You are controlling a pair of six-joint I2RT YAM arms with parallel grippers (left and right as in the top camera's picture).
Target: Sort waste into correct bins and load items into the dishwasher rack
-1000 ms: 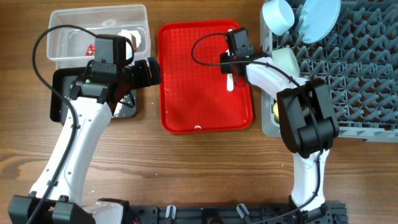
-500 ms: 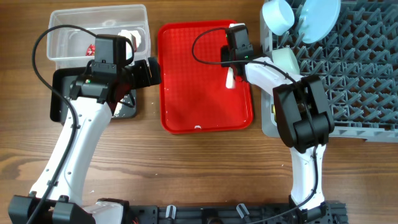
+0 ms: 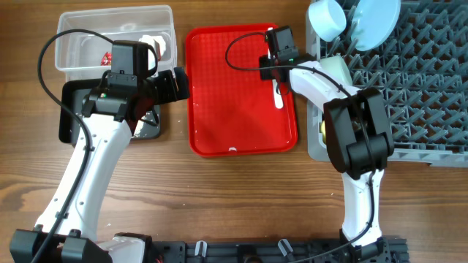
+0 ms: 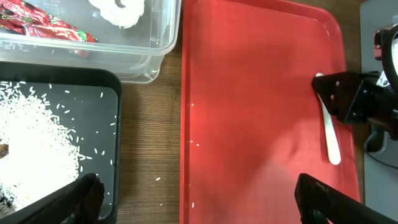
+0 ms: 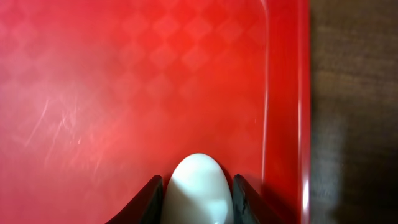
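right fingers [image 5: 148, 200]: closed narrow on the spoon [image 5: 198, 186], one finger against each side of its rounded white end.
right gripper [image 3: 277, 71]: over the right part of the tray [image 3: 219, 109], near its far edge, pointing down at the red surface.
spoon: white. It runs from the grip toward the near side of the tray, close along the right rim. Whether its free end touches the tray, I cannot tell.
left fingers [image 4: 84, 196]: spread wide, with nothing between them.
left gripper [image 4: 198, 193]: hangs above the left rim of the tray and the strip of table [image 3: 219, 197] beside it.
black tub [image 4: 115, 87]: left of the tray, under the left arm. It holds a heap of rice [image 4: 31, 149], with loose grains scattered across its floor.
clear tub [image 3: 73, 22]: beyond the black tub, touching or almost touching it. Inside are a wrapper [image 4: 37, 28], red, and a tissue [image 4: 121, 9], crumpled and white.
stray grains: a few white specks on the left side of the tray and one on the table.
rack [image 3: 424, 95]: grey, just right of the tray.
plate [image 3: 376, 13]: light blue, on edge among the pegs at the far side of the rack.
blue bowl [image 3: 327, 18]: at the rack's far left corner, just beside the plate.
green bowl [image 3: 336, 69]: nearer than the blue bowl, at the rack's left edge, partly hidden by the right arm.
cup [image 3: 322, 128]: only a sliver of yellow shows at the rack's left edge, beside the arm.
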